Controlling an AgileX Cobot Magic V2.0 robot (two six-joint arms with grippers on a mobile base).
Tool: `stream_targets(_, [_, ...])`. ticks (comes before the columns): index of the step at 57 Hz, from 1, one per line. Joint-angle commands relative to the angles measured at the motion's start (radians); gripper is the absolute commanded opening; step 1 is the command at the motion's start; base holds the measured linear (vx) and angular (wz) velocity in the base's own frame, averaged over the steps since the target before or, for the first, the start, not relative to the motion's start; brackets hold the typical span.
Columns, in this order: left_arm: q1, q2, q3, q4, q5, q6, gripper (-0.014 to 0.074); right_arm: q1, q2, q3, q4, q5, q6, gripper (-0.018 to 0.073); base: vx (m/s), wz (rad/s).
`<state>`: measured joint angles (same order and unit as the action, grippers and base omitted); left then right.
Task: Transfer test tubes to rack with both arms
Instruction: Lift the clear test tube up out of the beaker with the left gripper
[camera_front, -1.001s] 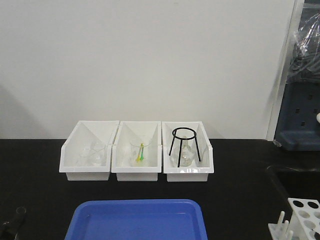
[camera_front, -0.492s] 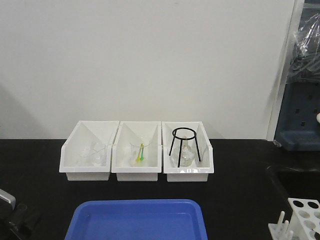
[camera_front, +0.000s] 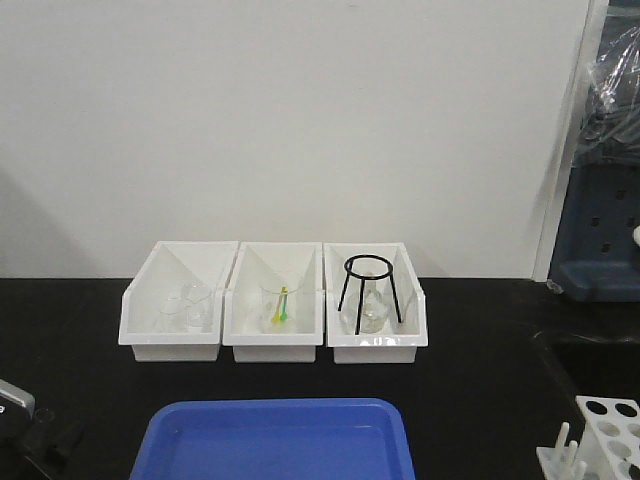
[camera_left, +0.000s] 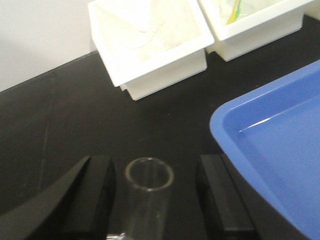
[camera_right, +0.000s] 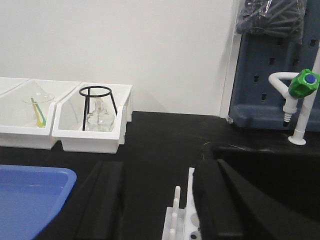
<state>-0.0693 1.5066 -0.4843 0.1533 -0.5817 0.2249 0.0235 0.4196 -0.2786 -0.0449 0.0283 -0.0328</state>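
Left end effector (camera_left: 156, 167) brackets a slim clear glass test tube (camera_left: 148, 205), rim forward, with gaps either side; whether it grips cannot be told. At 3 o'clock past the blue plastic tray (camera_front: 275, 440), the right end effector (camera_right: 157, 185) hangs spread and empty over the white pegged plastic rack (camera_right: 182, 222), likely placed for a handover.

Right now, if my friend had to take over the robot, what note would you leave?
Left gripper: a test tube sits between its fingers, with gaps showing on both sides. Whether it is gripped is unclear.
Right gripper: open and empty, with the rack showing between its fingers.
Done: no tube shows in the rack's visible holes.
Left: get this tube into the rack. No other tubes can be made out.
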Motion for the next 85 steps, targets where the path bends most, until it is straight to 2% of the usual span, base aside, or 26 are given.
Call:
stream_targets(1, [-0.007,-0.027,-0.033,-0.037,-0.071,0.028,0.0485,-0.003,0.011,-0.037,-0.005,-0.088,-0.005,0.0393,0.0,0.0])
stream_targets(20, [-0.007,-0.027,-0.033,-0.037,-0.047,0.031,0.0368,-0.003,0.011,-0.037,-0.005,-0.088,-0.005,0.0393,0.0,0.0])
stream_targets(38, [-0.007,-0.051,-0.033,-0.037,-0.046,0.029,0.0152,-0.003,0.011,-0.037,-0.005,-0.087,-0.005,0.0393,0.0,0.0])
stream_targets(47, [-0.007,-0.136,-0.033,-0.037,-0.024,0.014,0.0095,-0.003,0.011,-0.037,-0.005,-0.087,-0.005,0.0393,0.0,0.0])
stream_targets(52, [-0.007,-0.206,-0.033,-0.037,0.008,-0.041,0.0086,-0.003,0.011,-0.037,-0.002,-0.087,-0.004,0.0393,0.0,0.0])
stream_targets(53, [-0.007,-0.273,-0.033,-0.036,0.025,-0.079,0.0086,-0.003,0.011,-0.037,-0.002,-0.087,-0.004,0.0393,0.0,0.0])
stream_targets(60, [-0.007,-0.35,-0.054,-0.035,0.038,-0.15,0.0086,-0.003,0.013,-0.037,-0.003,-0.088,-0.004,0.0393,0.0,0.0])
stream_targets(67, [-0.009,-0.402,-0.121,-0.017,0.085,-0.309,0.0088,-0.003,0.018,-0.037,-0.004,-0.088,-0.004,0.0393,0.0,0.0])
stream_targets(75, [-0.038,-0.401,-0.21,0.077,0.085,-0.5,0.009,-0.003,0.02,-0.037,0.005,-0.042,-0.014,0.0393,0.0,0.0])
stream_targets(85, [-0.14,-0.343,-0.298,0.24,0.062,-0.689,0.0092,-0.003,0.083,-0.045,-0.002,0.032,-0.042,0.0393,0.0,0.0])
